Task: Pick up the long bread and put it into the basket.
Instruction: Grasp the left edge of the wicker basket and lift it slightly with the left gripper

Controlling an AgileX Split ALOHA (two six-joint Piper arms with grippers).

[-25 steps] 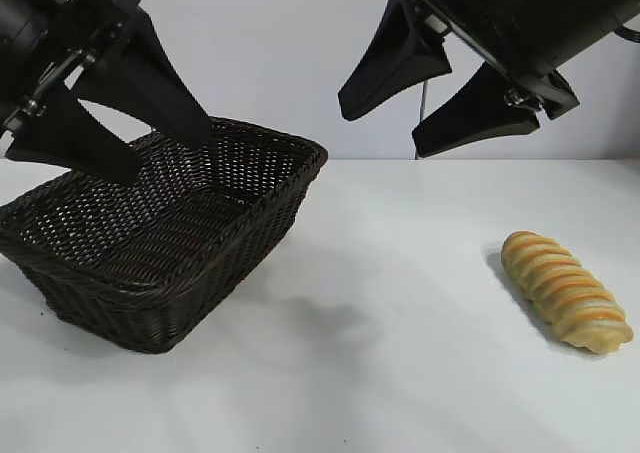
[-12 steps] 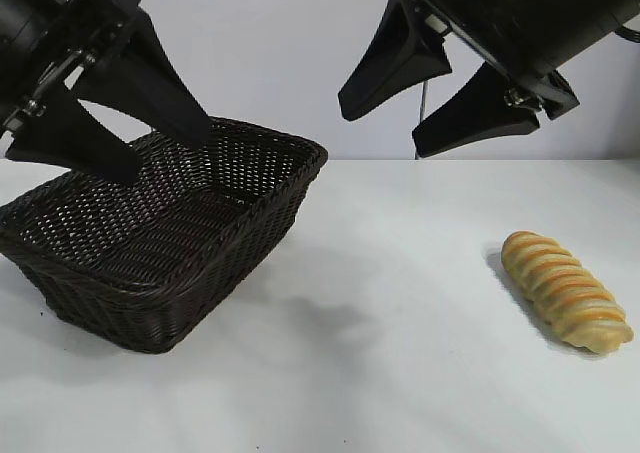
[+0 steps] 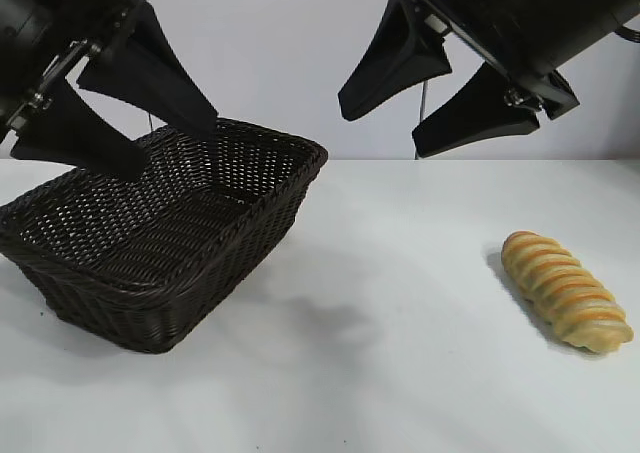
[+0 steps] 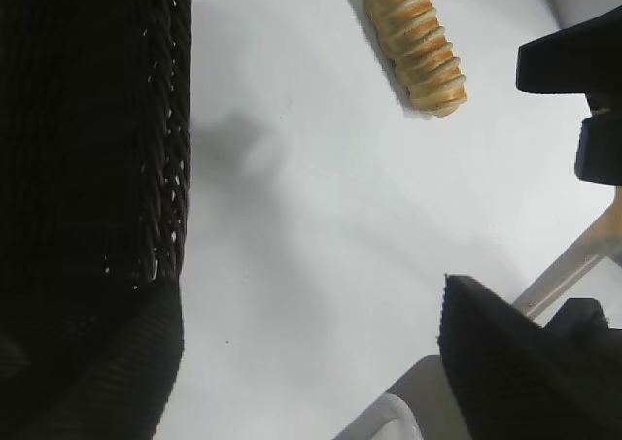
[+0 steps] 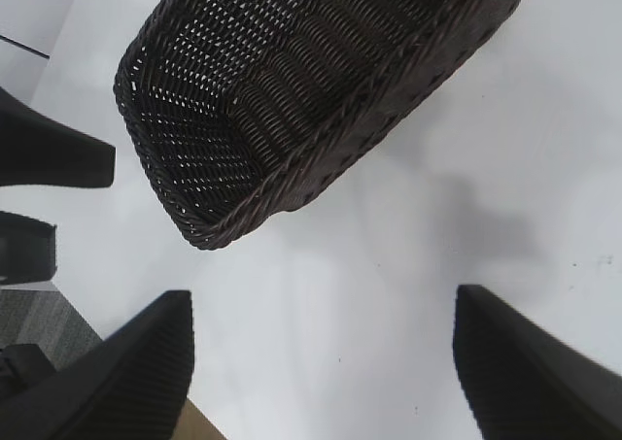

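White desk (image 3: 400,373) fills my exterior view, with a pale wall behind it. On the left I see the basket (image 3: 160,238), a dark-brown woven wicker piece with flaring sides and a braided rim, sitting at an angle so that one corner points toward the far middle of the desk. Over on the right, well apart from the basket, the long bread (image 3: 566,290) lies flat on the desk, golden-tan with spiral ridges, its length running from far-left to near-right. My left tool (image 3: 150,138) hangs above the far left part of the basket with its two black fingers spread apart and nothing between them; the fingertips (image 3: 190,123) sit just over the rim as I see it from outside. My right tool (image 3: 385,128) is raised above the far middle of the desk, to the right of the basket and left of the bread, its fingers also wide apart and holding nothing. From the left wrist camera I look down past the basket's edge (image 4: 165,168) and across bare desk to the bread (image 4: 416,40) farther off, with parts of the right arm at the side. From the right wrist camera the basket (image 5: 311,100) shows in part between that tool's spread fingers (image 5: 136,372), resting on the white desk, and the left tool's dark fingers appear at the edge beside it.
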